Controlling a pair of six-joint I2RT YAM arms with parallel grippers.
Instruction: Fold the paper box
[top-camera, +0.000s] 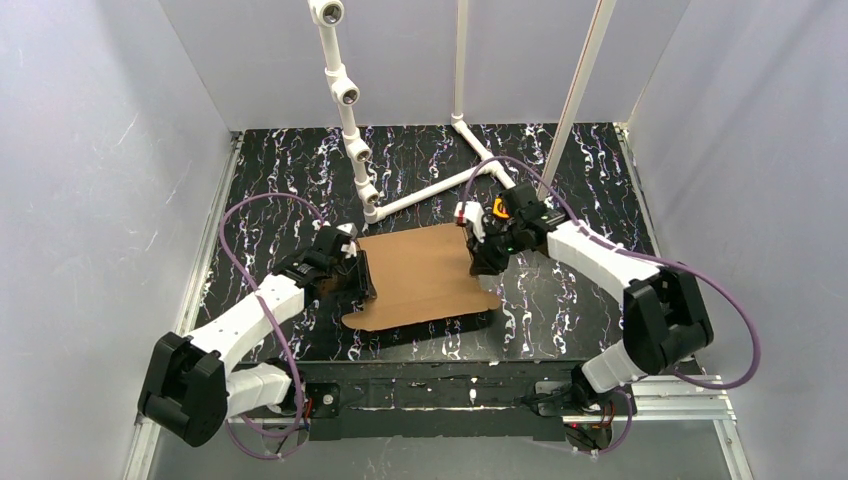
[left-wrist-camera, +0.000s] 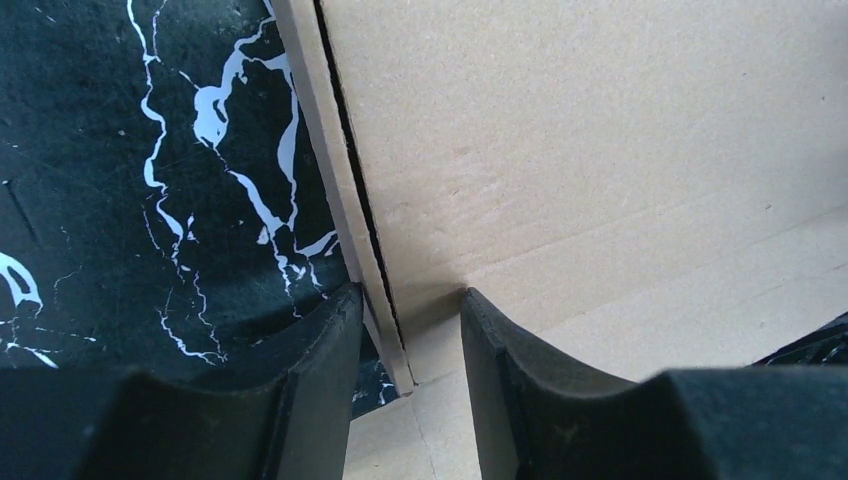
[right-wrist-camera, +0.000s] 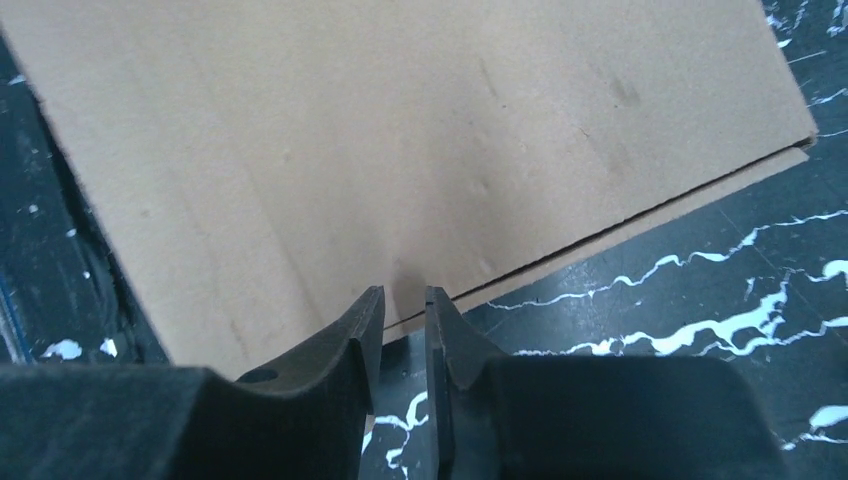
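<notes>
The paper box (top-camera: 425, 275) lies mostly flat in the middle of the black table (top-camera: 560, 300), between the two arms. Its left side flap (top-camera: 366, 280) stands up. The left gripper (left-wrist-camera: 405, 305) has one finger on each side of that flap with small gaps, so it is open. The right gripper (right-wrist-camera: 402, 300) sits at the box's right edge, fingers close together; I cannot tell if it pinches. I think it is best to squeeze the flap low, near its crease, and tip it slowly so the box does not slide.

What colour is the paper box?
Plain brown, unprinted; the paper box shows best in the top external view.
</notes>
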